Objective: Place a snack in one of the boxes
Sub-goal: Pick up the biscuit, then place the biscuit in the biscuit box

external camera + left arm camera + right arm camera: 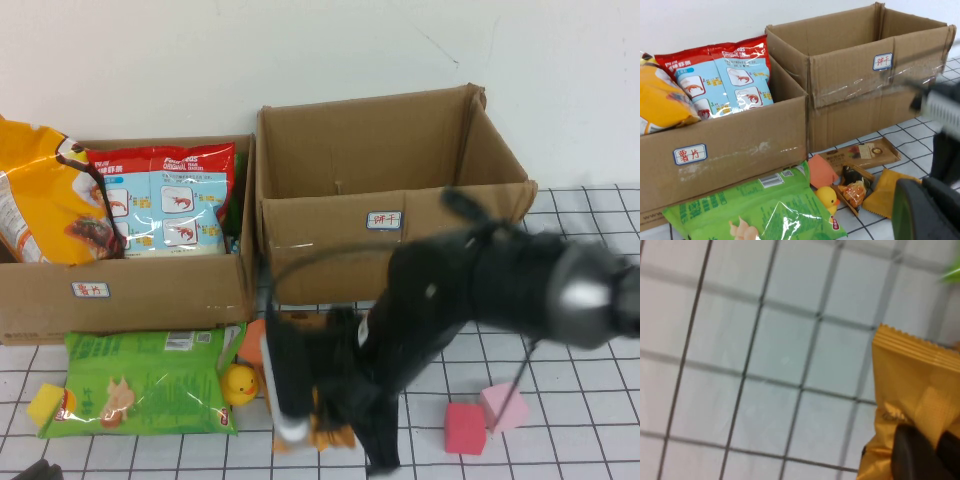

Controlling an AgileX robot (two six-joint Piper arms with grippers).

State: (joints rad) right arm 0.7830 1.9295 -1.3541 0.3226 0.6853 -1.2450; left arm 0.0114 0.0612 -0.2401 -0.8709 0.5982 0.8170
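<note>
My right gripper (312, 425) reaches across to the front middle of the table and is shut on a yellow-orange snack packet (332, 437). In the right wrist view its dark fingers (912, 455) pinch the packet (915, 385) just above the checked cloth. The packet also shows in the left wrist view (885, 192). Two cardboard boxes stand at the back. The left box (130, 295) holds large snack bags. The right box (330, 235) looks empty. My left gripper (925, 187) is raised at the front left, shut and empty.
A green snack bag (140, 380), a yellow rubber duck (240, 383), a brown snack bar (860, 152) and a small dark packet (855, 187) lie before the boxes. Two pink cubes (465, 428) sit at the front right, and a yellow block (45, 403) at the far left.
</note>
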